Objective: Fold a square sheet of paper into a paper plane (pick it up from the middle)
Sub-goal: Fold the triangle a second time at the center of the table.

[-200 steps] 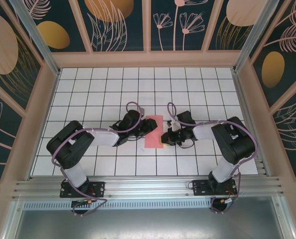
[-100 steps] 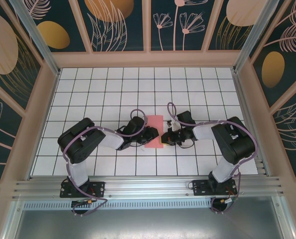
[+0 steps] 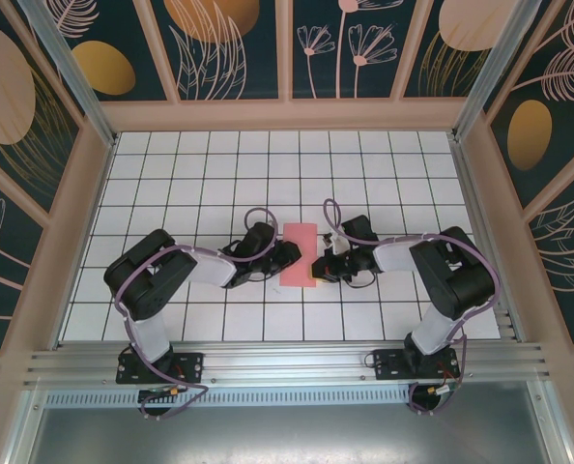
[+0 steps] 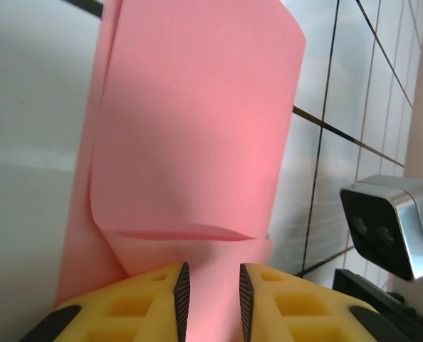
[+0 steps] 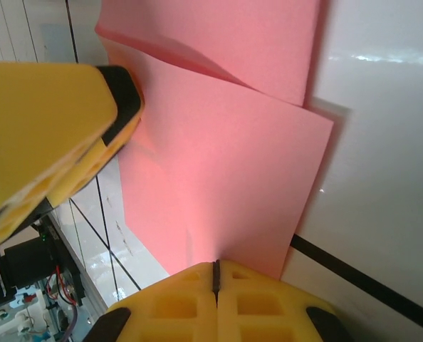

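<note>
Meanwhile, sheet of paper (image 3: pixel 299 253) lay folded mid-table

We found it doubled into a narrow strip on the tiled table (image 3: pixel 190 184). The left gripper (image 4: pixel 210 274) stood slightly parted over its middle, paper in the gap; the right gripper (image 5: pixel 215 265), clenched, touched its right edge.

The square sheet of paper (image 3: pixel 298 253), doubled over on itself, lies near the middle of the table (image 3: pixel 171 174), by both grippers: left gripper (image 3: pixel 285 255) over its middle, right gripper (image 3: pixel 315 269) at its right edge, near corner.
</note>
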Controlling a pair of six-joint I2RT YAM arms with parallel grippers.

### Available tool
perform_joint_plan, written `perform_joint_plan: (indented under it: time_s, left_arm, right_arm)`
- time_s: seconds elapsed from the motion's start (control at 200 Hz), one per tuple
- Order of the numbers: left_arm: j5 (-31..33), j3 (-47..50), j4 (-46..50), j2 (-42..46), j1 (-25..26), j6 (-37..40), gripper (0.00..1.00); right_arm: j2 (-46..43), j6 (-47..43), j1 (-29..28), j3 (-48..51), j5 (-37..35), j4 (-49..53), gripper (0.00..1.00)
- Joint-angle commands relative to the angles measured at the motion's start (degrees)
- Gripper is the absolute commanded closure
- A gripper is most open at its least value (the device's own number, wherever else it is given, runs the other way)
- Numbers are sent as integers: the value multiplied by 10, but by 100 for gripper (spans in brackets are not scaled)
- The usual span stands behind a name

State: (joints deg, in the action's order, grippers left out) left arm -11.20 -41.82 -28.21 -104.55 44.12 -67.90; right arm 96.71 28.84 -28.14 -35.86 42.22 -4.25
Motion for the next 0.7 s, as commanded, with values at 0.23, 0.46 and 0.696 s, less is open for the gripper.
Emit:
perform_joint_plan:
  time_s: [0.23,0.46,0.696]
  left_arm:
    - [68,-16,101,12,-31,30,68]
    - [65,-23,111,21,-51,35,66]
    - [74,-34,139,38,-59,39,61]
  right_arm:
    - [13,-14,-16,7,-59,54,100]
    - [12,-12,-16,11,-60,51,100]
    - [-1,-9,-18,6,-58,53,100]
